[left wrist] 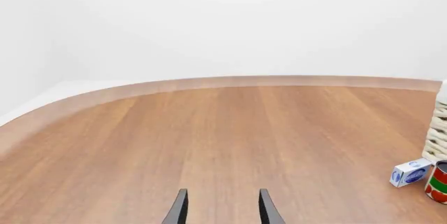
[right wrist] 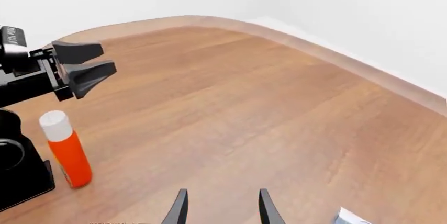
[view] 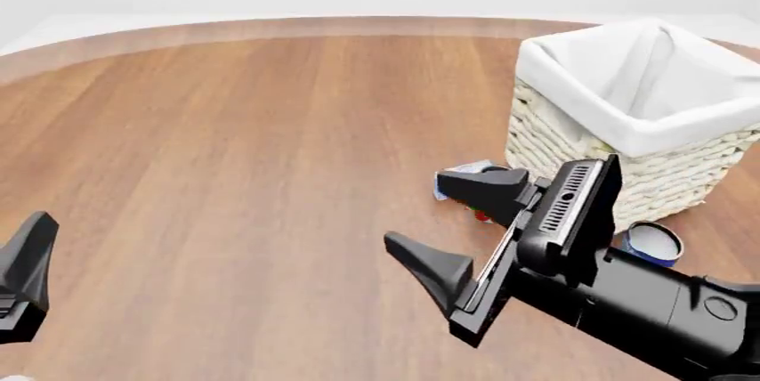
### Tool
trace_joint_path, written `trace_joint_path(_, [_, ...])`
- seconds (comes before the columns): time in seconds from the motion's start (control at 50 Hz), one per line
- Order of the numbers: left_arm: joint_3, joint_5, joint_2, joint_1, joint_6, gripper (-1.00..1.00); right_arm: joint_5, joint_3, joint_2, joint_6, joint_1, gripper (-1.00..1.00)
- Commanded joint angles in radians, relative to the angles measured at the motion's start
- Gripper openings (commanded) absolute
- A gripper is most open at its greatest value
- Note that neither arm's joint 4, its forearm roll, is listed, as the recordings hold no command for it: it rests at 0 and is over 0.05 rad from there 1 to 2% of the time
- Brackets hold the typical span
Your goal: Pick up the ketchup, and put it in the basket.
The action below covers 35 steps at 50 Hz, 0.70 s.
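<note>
Red ketchup squeeze bottle with white cap (right wrist: 65, 149) stands beside the left arm's base, well apart from the cream wicker basket (view: 618, 145). Both hands released, empty: right hand (view: 454, 222), left hand (left wrist: 220, 206). Risk: left arm blocks the reach, bottle tips.

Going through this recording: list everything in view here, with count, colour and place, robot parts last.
ketchup: one, red-orange bottle with white cap, upright near the left arm's base; seen only in the right wrist view.
basket: one, cream wicker with white liner, far right of table.
small box: one, white and blue, beside the basket's near left corner.
tomato sauce can: one, red and green, next to the box.
blue-rimmed can: one, in front of the basket, partly behind the right arm.
table: one, brown wood.
left pincer: black, open, holding nothing.
right pincer: black, open, holding nothing, left of the basket.
</note>
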Motion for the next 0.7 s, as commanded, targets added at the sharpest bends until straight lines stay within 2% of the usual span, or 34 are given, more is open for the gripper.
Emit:
trace_joint_path(0.02, [0.000,0.000,0.000,0.000,0.000,1.00,0.013,-0.073,0.116,0.041,0.107,1.00])
trace_joint_path(0.32, [0.000,0.000,0.000,0.000,0.000,1.00,-0.031,-0.101,0.225,0.054,0.150,1.00])
trace_joint_path(0.42, [0.000,0.000,0.000,0.000,0.000,1.00,-0.028,-0.122,0.245,0.083,0.172,1.00])
trace_joint_path(0.5, [0.000,0.000,0.000,0.000,0.000,1.00,-0.029,-0.138,0.270,0.080,0.177,1.00])
trace_joint_path(0.58, [0.000,0.000,0.000,0.000,0.000,1.00,-0.001,-0.171,0.287,0.114,0.188,1.00])
trace_joint_path(0.64, [0.000,0.000,0.000,0.000,0.000,1.00,-0.004,-0.177,0.294,0.093,0.191,1.00])
trace_joint_path(0.7, [0.000,0.000,0.000,0.000,0.000,1.00,-0.001,-0.185,0.294,0.099,0.201,1.00])
